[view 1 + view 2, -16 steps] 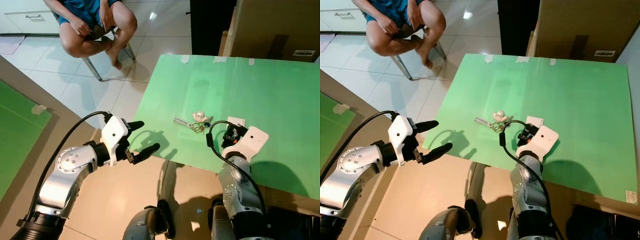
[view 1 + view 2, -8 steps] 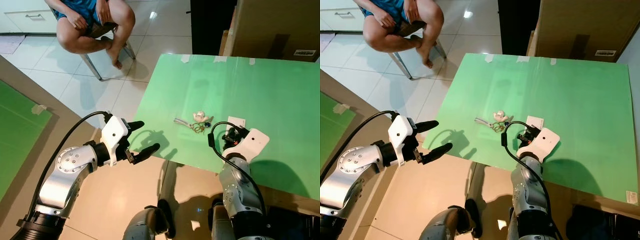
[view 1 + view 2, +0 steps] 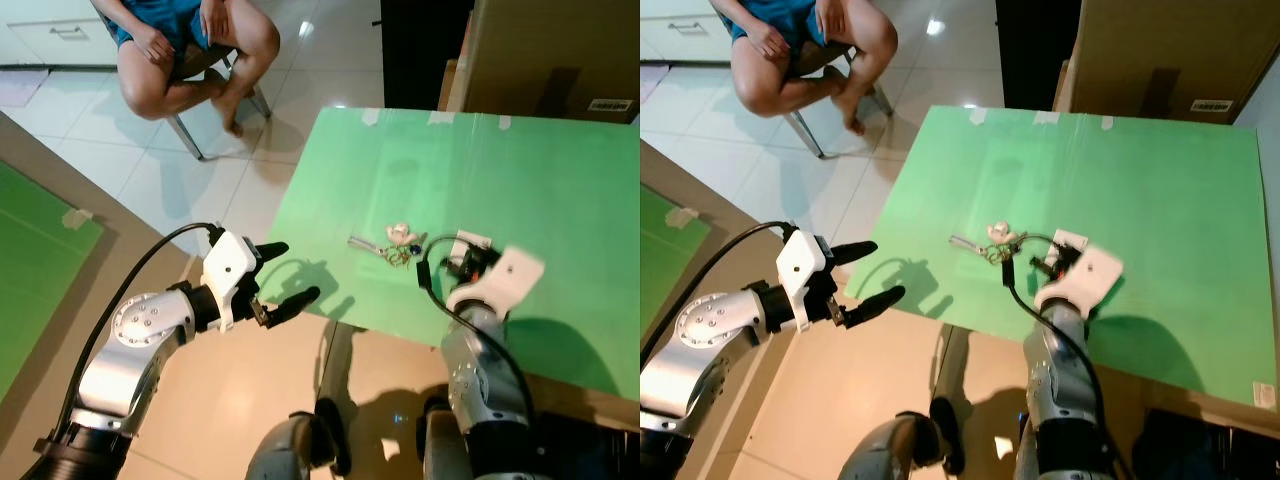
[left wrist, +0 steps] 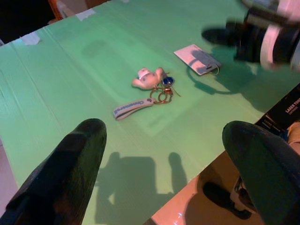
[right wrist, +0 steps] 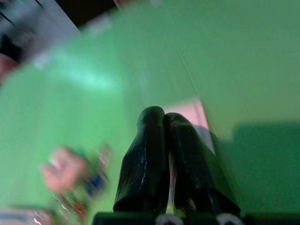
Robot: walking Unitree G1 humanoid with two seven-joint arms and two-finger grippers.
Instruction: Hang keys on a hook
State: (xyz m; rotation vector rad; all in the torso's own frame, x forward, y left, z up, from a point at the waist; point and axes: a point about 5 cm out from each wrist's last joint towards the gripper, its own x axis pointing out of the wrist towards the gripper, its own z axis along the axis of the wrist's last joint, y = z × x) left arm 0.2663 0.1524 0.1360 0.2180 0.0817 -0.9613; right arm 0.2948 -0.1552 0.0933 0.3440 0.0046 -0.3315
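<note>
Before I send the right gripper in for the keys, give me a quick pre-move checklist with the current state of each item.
1. Keys free on the green table, nothing on top: ok.
2. Right gripper open for a grasp: not ok, fingers are together.
3. Right gripper over the keys: not ok, it is above the white hook plate beside them.
4. Left gripper out of the way: ok, open, at the table's near left edge.
5. Hook located: ok, on the white plate beside the keys.
6. Person away from the table: ok, seated on a chair across the floor.
</note>
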